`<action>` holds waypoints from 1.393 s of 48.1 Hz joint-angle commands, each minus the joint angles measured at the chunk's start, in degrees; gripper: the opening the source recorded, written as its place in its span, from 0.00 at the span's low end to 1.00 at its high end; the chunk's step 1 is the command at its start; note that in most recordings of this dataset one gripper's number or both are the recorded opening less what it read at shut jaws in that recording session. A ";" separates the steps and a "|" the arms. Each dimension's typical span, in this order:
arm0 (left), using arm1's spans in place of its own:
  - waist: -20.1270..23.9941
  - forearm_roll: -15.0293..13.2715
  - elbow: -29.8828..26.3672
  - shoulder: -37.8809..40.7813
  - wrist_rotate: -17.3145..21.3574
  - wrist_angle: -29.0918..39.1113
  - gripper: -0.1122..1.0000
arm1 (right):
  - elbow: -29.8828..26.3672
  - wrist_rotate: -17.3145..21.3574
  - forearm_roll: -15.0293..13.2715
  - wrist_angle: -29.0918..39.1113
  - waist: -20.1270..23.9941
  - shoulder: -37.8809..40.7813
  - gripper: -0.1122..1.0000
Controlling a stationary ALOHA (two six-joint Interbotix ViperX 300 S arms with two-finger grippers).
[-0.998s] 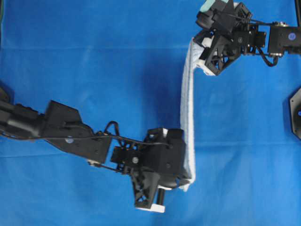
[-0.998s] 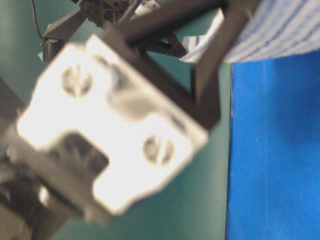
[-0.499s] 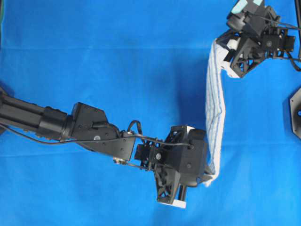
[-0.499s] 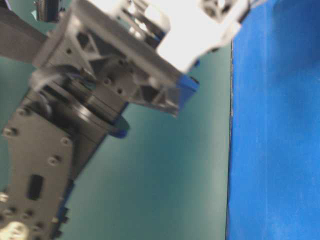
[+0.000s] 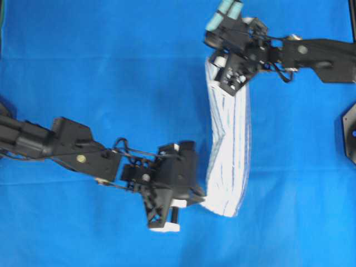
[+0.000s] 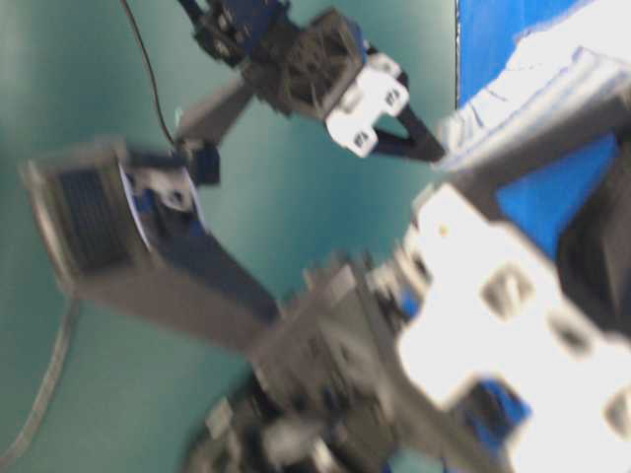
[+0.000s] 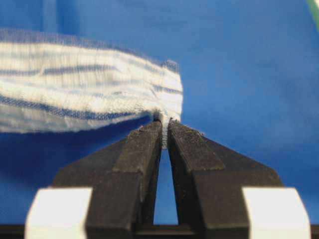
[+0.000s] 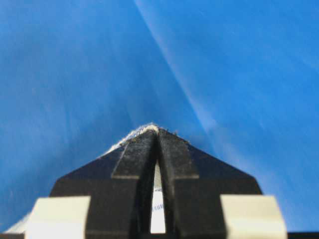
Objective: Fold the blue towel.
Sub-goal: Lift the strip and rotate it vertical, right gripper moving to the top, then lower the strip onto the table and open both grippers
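The blue towel (image 5: pixel 231 153), white with thin blue stripes, hangs as a long band stretched between my two grippers above the table. My left gripper (image 5: pixel 201 196) is shut on its near corner; in the left wrist view the cloth (image 7: pixel 89 102) runs off to the left from the pinched tips (image 7: pixel 164 124). At the far end my right gripper (image 5: pixel 214 60) is shut on the other corner, and in the right wrist view a sliver of white cloth (image 8: pixel 158 199) shows between the closed fingers (image 8: pixel 158 130). The table-level view is blurred, with towel (image 6: pixel 552 89) at upper right.
A plain solid-blue sheet (image 5: pixel 111 72) covers the whole table. A black fixture (image 5: pixel 350 133) sits at the right edge. The left arm (image 5: pixel 67 147) lies across the lower left, the right arm (image 5: pixel 311 53) across the upper right.
Both grippers have swung back to the left with the towel after moving right. The towel has spread from a thin edge-on strip into a wider band.
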 commanded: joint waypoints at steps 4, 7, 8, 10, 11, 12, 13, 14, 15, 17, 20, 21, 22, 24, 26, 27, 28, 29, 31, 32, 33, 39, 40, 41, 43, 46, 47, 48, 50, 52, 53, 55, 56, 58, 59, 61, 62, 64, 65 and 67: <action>-0.35 -0.09 2.99 -3.25 -1.05 -2.11 0.13 | -3.69 -0.70 -0.09 -0.35 0.35 1.32 0.12; -0.35 -0.09 3.52 -3.43 -1.05 -2.20 0.13 | -3.87 -0.70 -0.09 -0.35 0.35 1.49 0.12; -0.35 -0.09 3.69 -3.43 -1.05 -2.20 0.13 | -3.87 -0.70 -0.09 -0.35 0.35 1.49 0.12; -0.35 -0.09 3.69 -3.43 -1.05 -2.20 0.13 | -3.78 -0.70 0.00 -0.35 0.44 1.49 0.12; -0.35 -0.09 3.69 -3.43 -1.05 -2.20 0.13 | -3.78 -0.70 0.00 -0.35 0.44 1.49 0.12; -0.35 -0.09 3.69 -3.34 -1.05 -2.20 0.13 | -3.78 -0.70 -0.09 -0.35 0.53 1.49 0.12; -0.35 -0.09 3.69 -3.34 -1.05 -2.20 0.13 | -3.78 -0.70 -0.09 -0.35 0.62 1.49 0.12; -0.35 -0.09 3.69 -3.34 -1.05 -2.20 0.13 | -3.78 -0.70 -0.09 -0.35 0.70 1.49 0.12; -0.35 -0.09 3.69 -3.25 -1.05 -2.20 0.13 | -3.78 -0.79 -0.09 -0.35 0.88 1.49 0.12; -0.35 -0.09 3.60 -3.16 -1.05 -2.20 0.13 | -3.78 -0.88 -0.09 -0.53 0.97 1.49 0.12; -0.35 -0.09 3.52 -3.08 -1.05 -2.20 0.13 | -3.78 -1.23 -0.09 -0.62 1.23 1.49 0.12; -0.35 -0.09 3.43 -3.08 -1.05 -2.20 0.13 | -3.78 -1.32 -0.09 -0.62 1.23 1.49 0.12; -0.35 -0.09 3.43 -3.08 -1.05 -2.29 0.13 | -3.78 -1.32 -0.09 -0.70 1.23 1.49 0.12; -0.35 -0.09 3.25 -2.99 -1.05 -2.29 0.13 | -3.78 -1.49 -0.09 -0.79 1.23 1.49 0.12; -0.44 -0.09 3.08 -2.99 -1.14 -2.29 0.14 | -3.78 -1.49 -0.09 -0.79 1.23 1.49 0.12; -0.53 0.00 3.08 -2.90 -1.14 -2.29 0.16 | -3.78 -1.49 -0.09 -0.88 1.23 1.49 0.12; -0.70 -0.09 2.99 -2.90 -1.14 -2.29 0.19 | -3.87 -1.49 -0.18 -0.97 1.23 1.49 0.12; -0.79 -0.09 2.90 -2.81 -1.14 -2.29 0.22 | -3.87 -1.49 -0.18 -1.05 1.14 1.49 0.13; -1.23 -0.09 2.64 -2.72 -1.23 -2.29 0.31 | -3.96 -1.49 -0.26 -1.23 1.05 1.49 0.13; -1.41 -0.09 2.46 -2.64 -1.23 -2.29 0.36 | -3.96 -1.49 -0.18 -1.32 0.97 1.49 0.15; -1.67 0.00 2.29 -2.55 -1.23 -2.29 0.42 | -3.96 -1.49 -0.26 -1.49 0.88 1.49 0.19; -2.90 -0.09 1.93 -2.37 -1.23 -2.29 0.77 | -4.04 -1.49 -0.79 -3.08 0.35 1.49 0.49; -2.90 -0.09 1.93 -2.37 -1.32 -2.29 0.81 | -4.04 -1.49 -1.05 -3.25 0.35 1.49 0.55; -3.08 -0.09 1.93 -2.37 -1.49 -2.20 0.83 | -4.04 -1.49 -1.14 -3.60 0.26 1.49 0.58; -3.16 -0.09 2.02 -2.37 -1.85 -2.20 0.83 | -4.04 -1.49 -1.49 -3.96 0.26 1.49 0.60; -3.25 -0.09 2.11 -2.46 -2.81 -2.20 0.80 | -4.04 -1.49 -1.76 -3.96 0.35 1.41 0.59; -3.25 -0.09 2.11 -2.46 -3.25 -2.11 0.79 | -3.96 -1.49 -1.76 -3.96 0.35 1.41 0.59; -3.25 -0.09 2.20 -2.55 -3.52 -2.02 0.78 | -3.96 -1.49 -1.76 -3.96 0.26 1.41 0.59; -3.25 -0.09 2.46 -2.81 -3.87 -1.76 0.78 | -3.69 -1.49 -1.85 -3.52 0.26 0.97 0.58; -3.25 -0.09 2.72 -3.25 -3.69 -1.23 0.78 | -3.25 -1.49 -1.76 -3.16 0.26 0.35 0.58; -3.25 -0.09 2.90 -3.60 -3.60 -0.79 0.78 | -3.08 -1.49 -1.76 -2.99 0.35 0.00 0.58; -3.16 -0.09 3.34 -4.66 -3.43 0.09 0.77 | -2.20 -1.49 -1.76 -2.64 0.44 -1.14 0.58; -3.08 -0.09 3.69 -5.36 -3.34 0.62 0.77 | -1.85 -1.49 -1.76 -2.46 0.53 -1.76 0.58; -2.90 -0.09 4.57 -7.21 -3.25 2.02 0.77 | -0.88 -1.49 -1.85 -2.11 0.70 -3.25 0.58; -2.81 -0.09 5.01 -8.09 -3.25 2.46 0.77 | -0.35 -1.49 -1.76 -2.02 0.88 -4.31 0.58; -2.55 -0.09 5.98 -10.02 -3.25 3.34 0.77 | 0.88 -1.32 -1.76 -2.02 1.32 -6.15 0.58; -2.46 -0.09 6.50 -11.07 -3.25 3.60 0.77 | 1.58 -1.23 -1.76 -1.93 1.58 -7.21 0.58; -2.20 -0.09 7.73 -13.27 -3.08 3.96 0.77 | 3.34 -0.97 -1.67 -2.02 2.37 -10.11 0.58; -2.11 0.00 8.26 -14.24 -2.99 4.04 0.77 | 4.13 -0.88 -1.67 -2.11 2.81 -11.25 0.58; -1.58 0.09 9.84 -16.87 -2.81 4.04 0.77 | 5.63 -0.70 -1.67 -2.20 3.69 -13.71 0.58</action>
